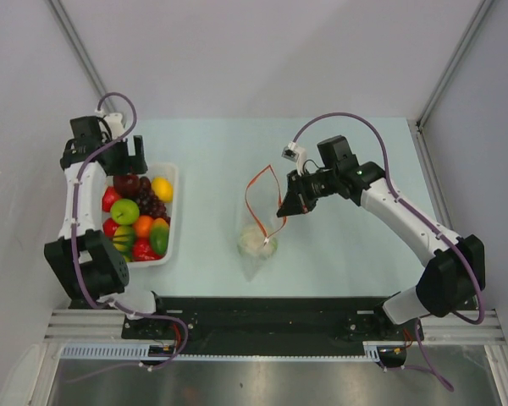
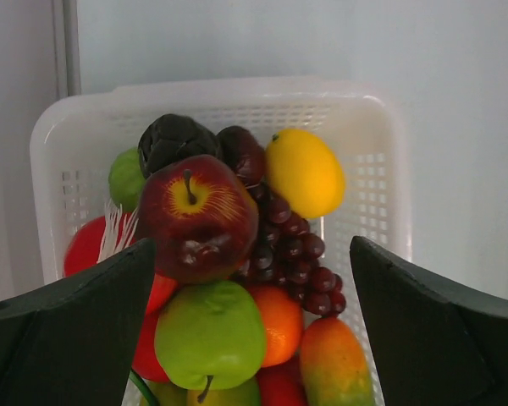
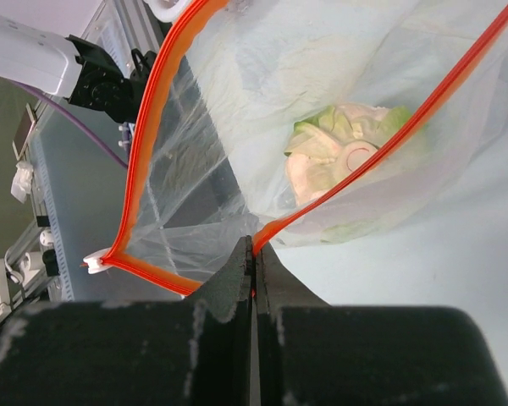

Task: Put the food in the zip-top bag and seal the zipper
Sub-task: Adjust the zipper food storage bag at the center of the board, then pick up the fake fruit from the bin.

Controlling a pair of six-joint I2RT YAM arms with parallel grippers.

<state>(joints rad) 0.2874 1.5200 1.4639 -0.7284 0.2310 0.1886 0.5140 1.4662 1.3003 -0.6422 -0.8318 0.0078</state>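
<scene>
Right wrist view: the right hand (image 3: 252, 258) is clenched on the zipper (image 3: 148, 127), hiding the pinched spot. Just beyond it the zip-top bag (image 3: 262, 76) gapes, with a whitish lump (image 3: 339, 161) blurred inside. The left hand (image 2: 250, 254), released, hovers over food (image 2: 207, 334) piled in the tray (image 2: 237, 97).

The left arm (image 1: 72, 199) and the right arm (image 1: 402, 216) are built alike, with smooth white tubular links joined by blocky black joint housings. The bulkiest black housing sits near each base. A thin purple cable (image 1: 118, 100) loops loosely over the left arm's upper end and runs down along its links. A second purple cable (image 1: 356, 120) arcs above the right arm and trails out by its base. The left tool (image 1: 129, 163) and the right tool (image 1: 283, 210) are matte black. Their fingers (image 2: 68, 338) are broad wedges that taper to blunt tips, and the right tool's fingers (image 3: 195, 338) carry faint pale scuffs. A tiny green light (image 1: 358, 175) glows on the right arm's black wrist housing.
</scene>
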